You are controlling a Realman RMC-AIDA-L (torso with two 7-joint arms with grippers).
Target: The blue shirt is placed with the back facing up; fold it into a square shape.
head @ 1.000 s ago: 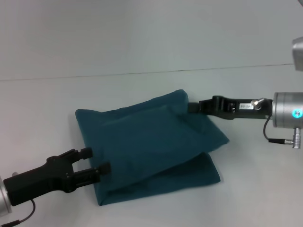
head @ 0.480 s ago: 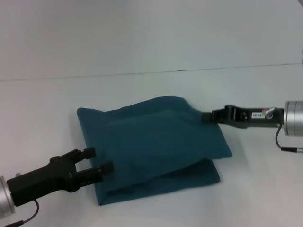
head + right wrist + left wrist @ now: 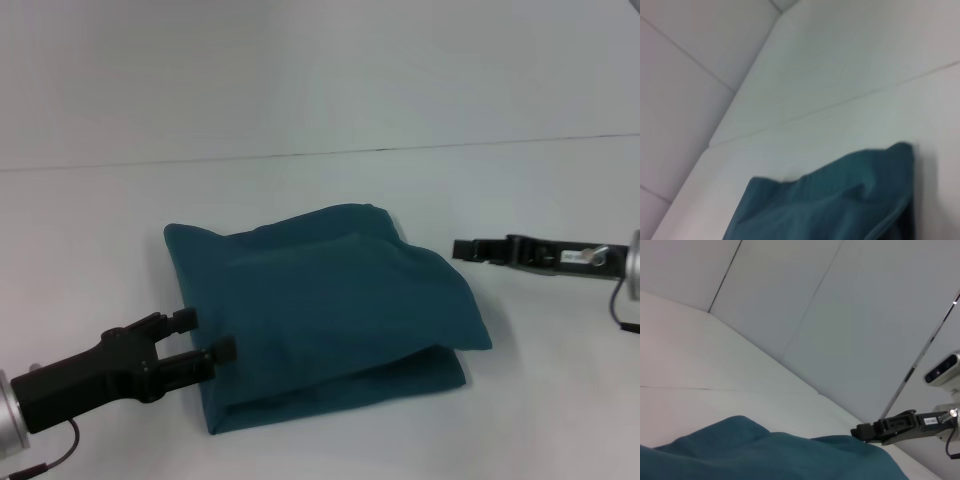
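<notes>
Head view shows the blue shirt (image 3: 325, 310) lying mid-tabletop as a compact, roughly four-sided bundle, folded over itself so that a lower layer peeks out along its near and right edges. No sleeves, collar or lettering show; only plain teal cloth faces up. Judging by this, the folding looks nearly or fully done: the shape is close to a square, though its top layer sits skewed over the bottom one and puffs up a little, so a final squaring or flattening may be all that is left.

At the near left, the left hand (image 3: 207, 335) rests at the shirt's left edge with its two fingers spread apart, one tip above the other, holding nothing; whether the tips touch the cloth is hard to say. To the right, the right hand (image 3: 468, 249) hovers just beside the shirt's far right corner, clear of the fabric. It is seen edge-on, so I cannot tell whether its fingers are parted or pressed together.

Neither wrist view shows its own fingers. From the left wrist, the shirt fills the lower part and the right hand (image 3: 865, 431) appears beyond it. White tabletop (image 3: 320, 190) surrounds everything; the shirt's underside and inner folds are hidden.
</notes>
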